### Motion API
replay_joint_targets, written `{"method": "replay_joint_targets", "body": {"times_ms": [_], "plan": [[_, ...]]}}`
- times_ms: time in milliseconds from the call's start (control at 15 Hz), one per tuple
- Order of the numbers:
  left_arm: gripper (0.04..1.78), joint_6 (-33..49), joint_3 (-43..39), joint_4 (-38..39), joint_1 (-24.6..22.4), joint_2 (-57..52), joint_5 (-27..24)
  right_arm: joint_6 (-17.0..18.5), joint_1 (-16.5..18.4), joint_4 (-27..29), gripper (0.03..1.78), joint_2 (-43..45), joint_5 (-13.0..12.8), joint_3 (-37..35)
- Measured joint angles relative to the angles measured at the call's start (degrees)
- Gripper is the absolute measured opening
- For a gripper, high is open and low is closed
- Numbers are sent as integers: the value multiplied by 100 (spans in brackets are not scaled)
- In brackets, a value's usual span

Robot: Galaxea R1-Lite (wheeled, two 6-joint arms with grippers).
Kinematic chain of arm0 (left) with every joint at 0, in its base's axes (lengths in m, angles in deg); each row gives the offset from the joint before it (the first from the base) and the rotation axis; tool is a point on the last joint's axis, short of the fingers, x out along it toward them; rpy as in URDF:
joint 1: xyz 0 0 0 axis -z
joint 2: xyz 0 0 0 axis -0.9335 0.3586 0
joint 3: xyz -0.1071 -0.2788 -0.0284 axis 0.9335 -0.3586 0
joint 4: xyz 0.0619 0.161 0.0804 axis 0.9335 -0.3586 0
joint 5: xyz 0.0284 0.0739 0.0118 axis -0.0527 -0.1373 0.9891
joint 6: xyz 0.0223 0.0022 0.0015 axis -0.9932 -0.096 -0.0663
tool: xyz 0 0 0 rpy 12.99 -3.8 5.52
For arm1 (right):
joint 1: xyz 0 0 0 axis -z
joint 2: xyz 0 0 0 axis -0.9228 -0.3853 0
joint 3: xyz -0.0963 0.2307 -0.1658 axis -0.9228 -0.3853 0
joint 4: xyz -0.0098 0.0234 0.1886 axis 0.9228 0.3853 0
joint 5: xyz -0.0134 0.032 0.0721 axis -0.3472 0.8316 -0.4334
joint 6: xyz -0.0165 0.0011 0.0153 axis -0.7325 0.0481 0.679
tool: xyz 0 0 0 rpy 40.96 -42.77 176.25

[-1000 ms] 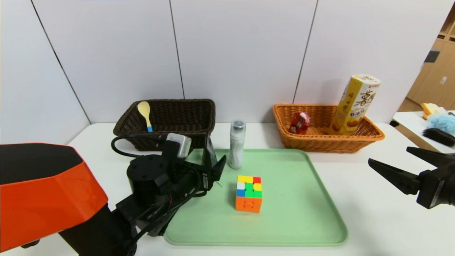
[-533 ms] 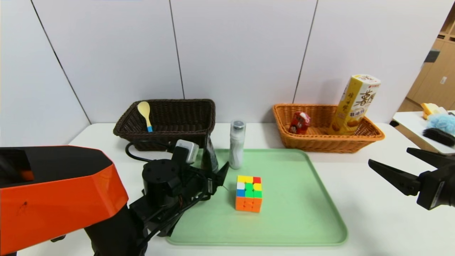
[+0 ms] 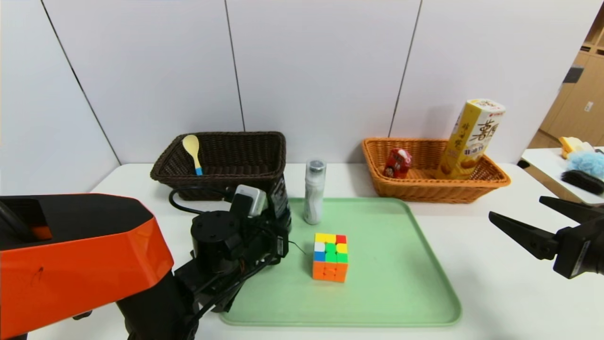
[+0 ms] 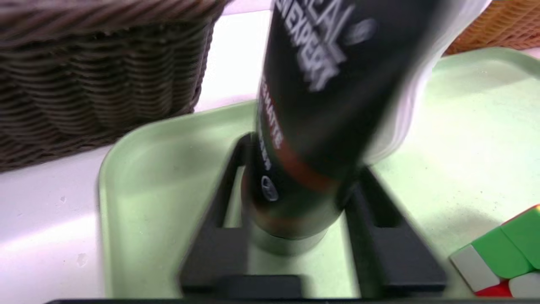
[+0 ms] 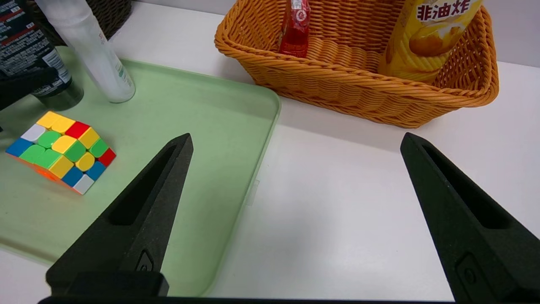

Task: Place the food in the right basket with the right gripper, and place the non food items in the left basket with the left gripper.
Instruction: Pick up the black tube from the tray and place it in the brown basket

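- Currently, the black bottle (image 4: 312, 126) is seen upright at the far left corner of the green tray (image 3: 391, 293), close to the dark basket (image 3: 226, 156).
- It is straddled low on its body by the left gripper (image 4: 295, 211); both fingers lie against its sides, so it is judged to be pinched, though the bottle's foot is not seen clear of the tray.
- A low grip is probably chosen so that the tall bottle is steadied near its base for the carry to the dark basket, where a spoon (image 3: 192, 152) is already leaned.
- A white bottle (image 3: 314, 191) is stood just beside the black one; contact during the lift is a risk.
- A colour cube (image 3: 330, 257) is left on the tray, nearer the robot, apart from both bottles.
- The right gripper (image 3: 542, 222) is held parked over the table to the right of the tray, fingers spread wide, nothing between them.
- The orange basket (image 3: 406, 189) is found to hold a red packet (image 3: 398, 163) and a yellow box (image 3: 474, 137); no food is seen on the tray.
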Motion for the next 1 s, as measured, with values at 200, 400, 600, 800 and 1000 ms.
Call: {"method": "replay_joint_targets", "body": {"times_ms": [200,400,600,800,1000], "plan": [[47,5,-1,-7,0,1,0,0,0,2,170,-6,9,0],[47,-163,-12,-43,-2,-68,-46,-11,0,2,170,-15,18,9],[40,-249,-9,-43,11,-308,-182,-16,0,5,170,-24,20,17],[5,-354,-72,-29,39,-728,-369,-28,0,-6,170,-61,24,27],[4,-375,-116,-143,44,-1349,-730,-30,0,-6,170,-94,24,27]]}}
